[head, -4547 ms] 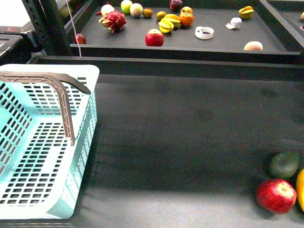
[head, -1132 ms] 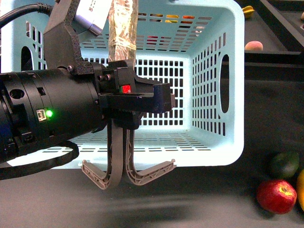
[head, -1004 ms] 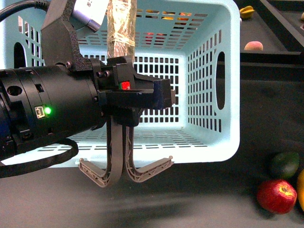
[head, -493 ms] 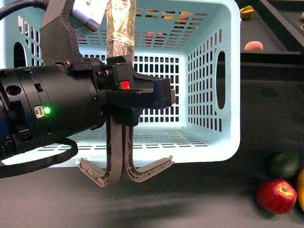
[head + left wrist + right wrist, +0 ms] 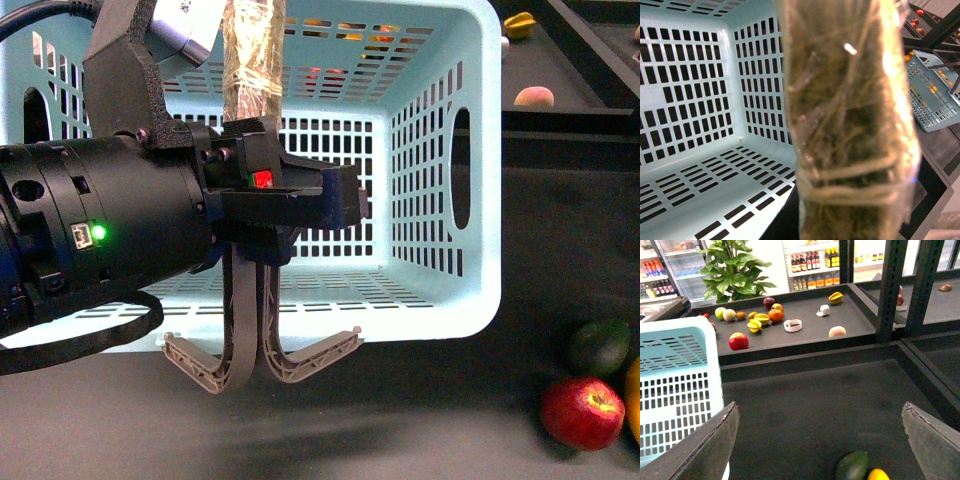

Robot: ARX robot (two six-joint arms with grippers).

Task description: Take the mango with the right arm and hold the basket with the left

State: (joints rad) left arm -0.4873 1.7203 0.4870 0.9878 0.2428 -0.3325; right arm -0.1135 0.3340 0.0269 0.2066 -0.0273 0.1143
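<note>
Mango (image 5: 877, 474) lies ahead of the right hand (image 5: 820, 407), whose fingers stand wide apart, touching nothing.

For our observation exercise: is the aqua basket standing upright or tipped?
Tipped. The basket has its open mouth facing the front camera, with its slotted bottom showing as the far wall.

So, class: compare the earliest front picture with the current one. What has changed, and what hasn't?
The basket went from flat at the left to the middle, tipped with its opening facing the camera. The left arm has come in before it; its grip is hidden. The mango, red apple and green fruit stayed put.
</note>
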